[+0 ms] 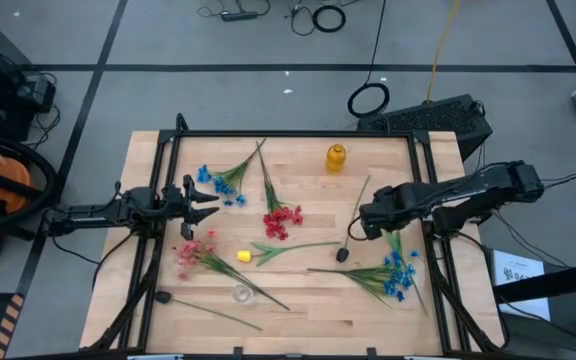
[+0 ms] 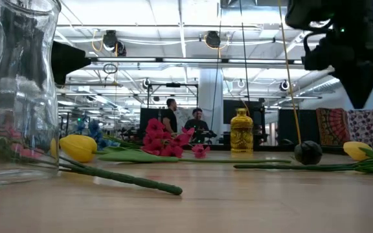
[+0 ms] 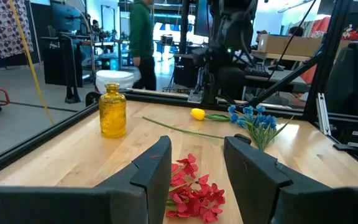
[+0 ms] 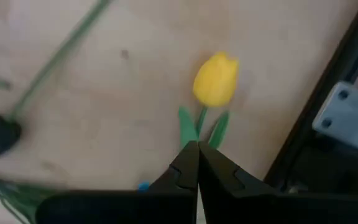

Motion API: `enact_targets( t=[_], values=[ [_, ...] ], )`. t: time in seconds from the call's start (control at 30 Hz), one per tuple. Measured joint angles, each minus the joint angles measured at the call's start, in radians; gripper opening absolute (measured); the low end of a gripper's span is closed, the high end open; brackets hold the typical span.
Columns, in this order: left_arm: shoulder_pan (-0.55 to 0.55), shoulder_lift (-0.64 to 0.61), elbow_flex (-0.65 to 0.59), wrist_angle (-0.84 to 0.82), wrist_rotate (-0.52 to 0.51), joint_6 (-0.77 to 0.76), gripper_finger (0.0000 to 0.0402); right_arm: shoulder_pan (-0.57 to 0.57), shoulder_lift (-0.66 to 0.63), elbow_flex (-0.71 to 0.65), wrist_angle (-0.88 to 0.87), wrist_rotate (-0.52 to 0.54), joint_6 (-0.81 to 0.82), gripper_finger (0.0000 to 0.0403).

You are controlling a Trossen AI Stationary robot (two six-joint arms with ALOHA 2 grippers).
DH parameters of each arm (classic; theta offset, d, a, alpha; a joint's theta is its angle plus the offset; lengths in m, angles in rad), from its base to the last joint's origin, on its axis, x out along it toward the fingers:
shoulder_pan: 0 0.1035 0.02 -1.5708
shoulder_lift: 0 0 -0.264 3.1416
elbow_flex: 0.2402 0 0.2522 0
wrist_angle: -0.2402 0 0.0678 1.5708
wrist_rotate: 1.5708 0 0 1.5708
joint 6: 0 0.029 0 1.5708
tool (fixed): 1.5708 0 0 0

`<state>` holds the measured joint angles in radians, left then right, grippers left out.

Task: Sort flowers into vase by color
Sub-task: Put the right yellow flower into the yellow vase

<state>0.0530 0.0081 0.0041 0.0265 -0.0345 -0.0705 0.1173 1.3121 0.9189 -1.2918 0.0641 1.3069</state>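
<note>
Flowers lie flat on the wooden table: a blue sprig (image 1: 223, 180), a red cluster (image 1: 281, 220), a pink sprig (image 1: 196, 250), a yellow bud (image 1: 243, 257), two dark heads (image 1: 342, 254) (image 1: 163, 297), and a blue bunch (image 1: 400, 275). A second yellow bud (image 4: 216, 78) lies under my right gripper (image 4: 197, 146), which is shut and hangs above the table (image 2: 358, 97), pointing down. My left gripper (image 1: 208, 198) is open and level at the table's left side, with the red cluster (image 3: 194, 193) ahead of it. A clear glass vase (image 2: 18, 90) stands near the near edge.
A small yellow glass bottle (image 1: 336, 157) stands near the far edge. A black frame (image 1: 298, 135) runs around the table. Bare wood shows in the near middle (image 1: 308, 310). People stand in the room beyond the far edge.
</note>
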Motion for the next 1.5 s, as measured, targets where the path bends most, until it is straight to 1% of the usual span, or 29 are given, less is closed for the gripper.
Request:
enact_targets(
  t=[0.07,0.17,0.33,0.5,0.7,0.87,1.03,1.13,1.23,1.33,1.5],
  values=[
    [0.000,0.000,0.000,0.000,0.000,0.000,0.0154,0.000,0.026,-0.008,0.003,-0.035,-0.019,0.0003],
    [0.000,0.000,0.000,0.000,0.000,0.000,0.0154,0.000,0.063,-0.023,0.007,-0.068,-0.037,0.0017],
    [0.000,0.000,0.000,0.000,0.000,0.000,0.0154,0.000,0.124,-0.041,0.012,-0.079,-0.043,0.0058],
    [0.000,0.000,0.000,0.000,0.000,0.000,0.0154,0.005,0.179,-0.059,0.018,-0.130,-0.007,0.0099],
    [0.000,0.000,0.000,0.000,0.000,0.000,0.0154,0.020,0.227,-0.119,0.112,-0.188,0.019,0.0136],
    [0.000,0.000,0.000,0.000,0.000,0.000,0.0154,0.025,0.240,-0.205,0.216,-0.221,0.034,0.0145],
    [0.000,0.000,0.000,0.001,0.000,0.000,0.0154,0.024,0.233,-0.265,0.252,-0.237,0.064,0.0146],
    [0.000,0.000,0.000,0.001,0.000,0.000,0.0154,0.024,0.232,-0.276,0.292,-0.240,0.024,0.0145],
    [0.000,0.000,0.000,0.001,0.000,0.000,0.0154,0.019,0.232,-0.279,0.317,-0.241,0.010,0.0133],
    [0.000,0.000,0.000,0.001,0.000,0.000,0.0154,0.012,0.233,-0.280,0.330,-0.241,0.001,0.0102],
    [0.000,0.000,0.000,0.001,0.000,0.000,0.0154,0.008,0.234,-0.266,0.347,-0.224,-0.037,0.0019]
  ],
)
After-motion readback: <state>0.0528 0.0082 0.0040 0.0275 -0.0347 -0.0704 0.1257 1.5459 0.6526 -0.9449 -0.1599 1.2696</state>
